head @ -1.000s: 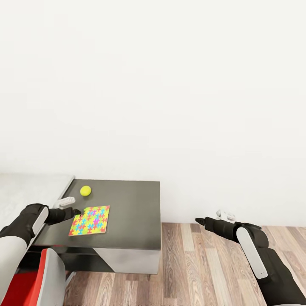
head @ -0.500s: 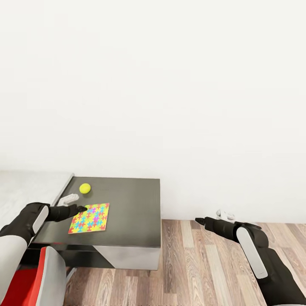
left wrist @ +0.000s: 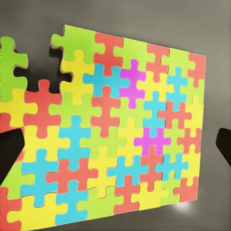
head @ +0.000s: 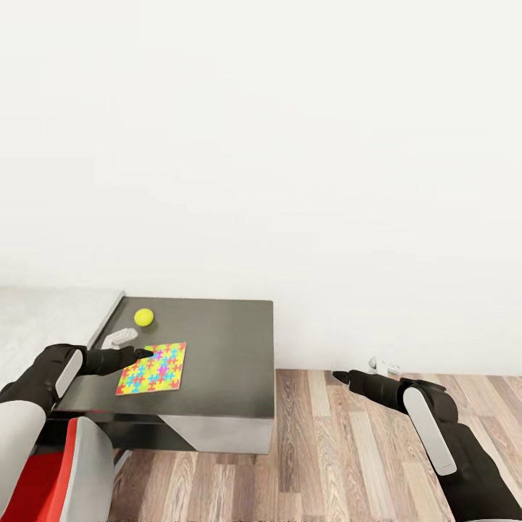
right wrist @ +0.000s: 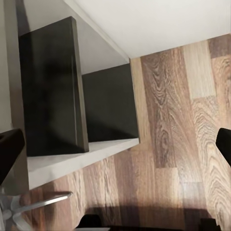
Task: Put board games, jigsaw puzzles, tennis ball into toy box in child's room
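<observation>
Meanwhile the left gripper (head: 138,354) hung with jaws spread wide and empty over the jigsaw puzzle (head: 153,369) on the dark table (head: 225,348), tennis ball (head: 143,317) nearby; the right gripper (head: 341,376), jaws apart and empty, hovered above the wooden floor (head: 341,457).

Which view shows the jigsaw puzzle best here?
The left wrist view: the puzzle spans the picture, pieces distinct, between the left gripper's open fingertips. The head view shows it small on the dark table.

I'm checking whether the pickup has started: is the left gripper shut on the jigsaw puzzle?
No: the left gripper is open above the jigsaw puzzle, which lies flat on the table.
</observation>
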Motion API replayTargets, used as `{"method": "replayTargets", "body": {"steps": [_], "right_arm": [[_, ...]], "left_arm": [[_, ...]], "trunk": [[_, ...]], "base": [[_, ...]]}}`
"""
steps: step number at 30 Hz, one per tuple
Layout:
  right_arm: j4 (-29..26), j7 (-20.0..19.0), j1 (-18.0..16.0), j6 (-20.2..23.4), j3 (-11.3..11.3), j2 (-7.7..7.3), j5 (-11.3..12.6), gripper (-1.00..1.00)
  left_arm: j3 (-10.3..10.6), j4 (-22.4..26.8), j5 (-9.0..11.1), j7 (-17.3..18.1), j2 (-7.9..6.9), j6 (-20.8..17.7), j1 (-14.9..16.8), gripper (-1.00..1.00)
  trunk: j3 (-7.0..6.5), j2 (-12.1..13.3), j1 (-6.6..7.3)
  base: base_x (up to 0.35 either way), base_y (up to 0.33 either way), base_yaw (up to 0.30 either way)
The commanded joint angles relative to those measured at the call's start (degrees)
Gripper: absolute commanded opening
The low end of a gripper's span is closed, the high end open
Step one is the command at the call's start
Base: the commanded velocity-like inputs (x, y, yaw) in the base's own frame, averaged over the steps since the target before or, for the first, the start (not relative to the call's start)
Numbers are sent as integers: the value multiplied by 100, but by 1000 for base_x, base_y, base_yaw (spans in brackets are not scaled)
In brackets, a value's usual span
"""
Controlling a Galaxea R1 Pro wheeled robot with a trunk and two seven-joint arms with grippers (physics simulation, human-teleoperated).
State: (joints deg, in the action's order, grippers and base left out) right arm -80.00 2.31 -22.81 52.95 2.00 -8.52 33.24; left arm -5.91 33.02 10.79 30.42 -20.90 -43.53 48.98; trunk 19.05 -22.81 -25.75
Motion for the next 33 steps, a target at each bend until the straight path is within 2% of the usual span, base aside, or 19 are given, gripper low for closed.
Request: {"method": "replayTargets", "body": {"steps": [1,4,12,15,26,33], "right_arm": [[-6,24,-4,27,3,-1,34,100],[-6,24,-4,28,2,-1,34,100],[-2,24,-4,23,2,-1,39,100],[0,23,-4,22,2,-1,40,100],[2,22,-4,22,2,4,39,100],[-1,20,-4,22,2,49,34,100]], "left_arm": [[-15,2,10,10,-1,-35,5,100],[-10,3,8,4,-41,-26,5,100],[-30,3,11,-11,-335,-23,6,100],[-32,3,11,-15,-370,-27,6,100],[-21,3,10,-36,-348,-40,6,100],[-17,3,11,-198,-338,-36,6,100]], "trunk": [[20,-11,-3],[48,-11,-3],[123,-11,-3],[152,-11,-3],[255,-11,-3],[321,-11,-3]], "base": [[0,0,0],[0,0,0],[0,0,0],[0,0,0],[0,0,0],[0,0,0]]}}
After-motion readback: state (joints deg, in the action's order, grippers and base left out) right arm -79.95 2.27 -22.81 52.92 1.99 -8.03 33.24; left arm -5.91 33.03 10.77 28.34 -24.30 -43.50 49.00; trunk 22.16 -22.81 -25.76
